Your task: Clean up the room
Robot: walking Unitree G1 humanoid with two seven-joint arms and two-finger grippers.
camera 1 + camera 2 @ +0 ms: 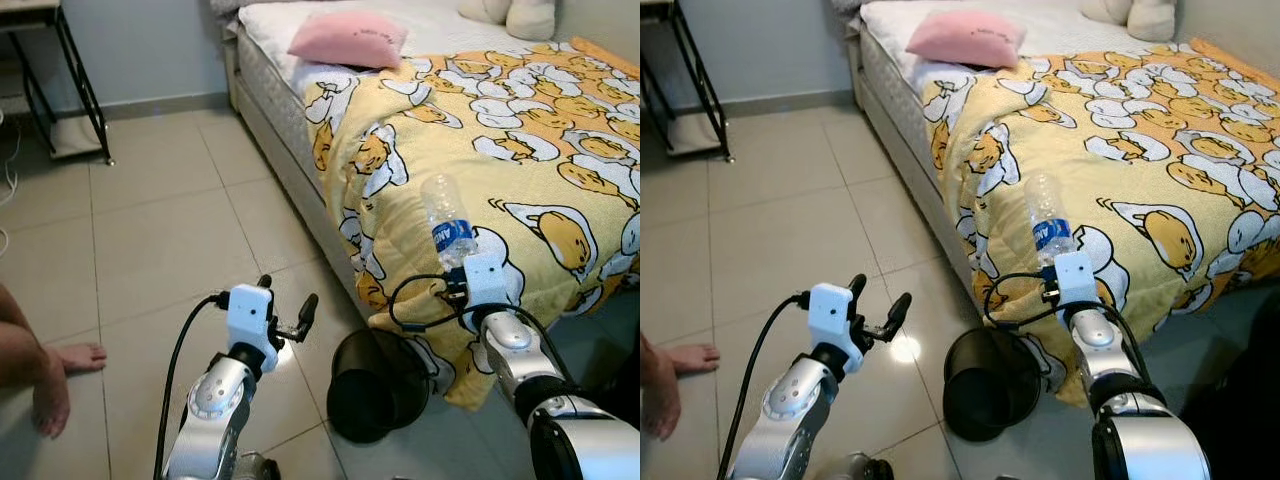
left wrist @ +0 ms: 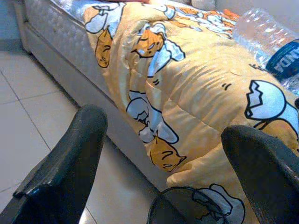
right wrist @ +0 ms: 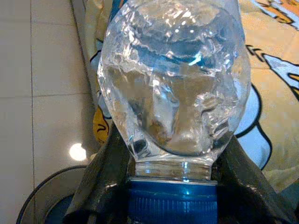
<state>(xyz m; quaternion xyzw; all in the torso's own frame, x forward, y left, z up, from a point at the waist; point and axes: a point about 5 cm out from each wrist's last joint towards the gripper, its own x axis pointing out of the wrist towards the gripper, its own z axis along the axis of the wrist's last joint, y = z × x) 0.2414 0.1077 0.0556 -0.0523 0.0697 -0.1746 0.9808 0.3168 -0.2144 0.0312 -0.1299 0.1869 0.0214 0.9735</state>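
From the head camera, the bed (image 1: 262, 95) ran up the right side of the tiled floor (image 1: 160, 220), draped in a yellow blanket (image 1: 520, 130) printed with egg figures that hung over the bed's near edge. A pink pillow (image 1: 348, 38) lay on the bed near its head, and a pale plush toy (image 1: 512, 15) sat beyond that, at the bed's far side. The right gripper (image 1: 458, 268) was raised in front of the blanket's drop, clamped on a clear plastic bottle (image 1: 446, 218) with a blue label — the bottle stood cap-down, its body rising above the fingers. A black bin (image 1: 375, 385) stood on the floor against the bed's near corner, below and to the left of the bottle. The left gripper (image 1: 288, 312) hovered over the floor left of the bed, fingers spread apart and empty. A black metal stand (image 1: 65, 85) stood by the wall well left of the bed, and a person's bare foot (image 1: 70, 357) rested on the tiles at the far left.

In the left wrist view, two black fingers (image 2: 70, 158) stood wide apart, framing the blanket's overhang and the bin's rim beneath the bed.

In the right wrist view, the bottle's crumpled clear body loomed close, its blue cap (image 3: 172, 201) nearest the camera and dark fingers (image 3: 100, 182) pressed on either side of the neck — the blanket behind it.
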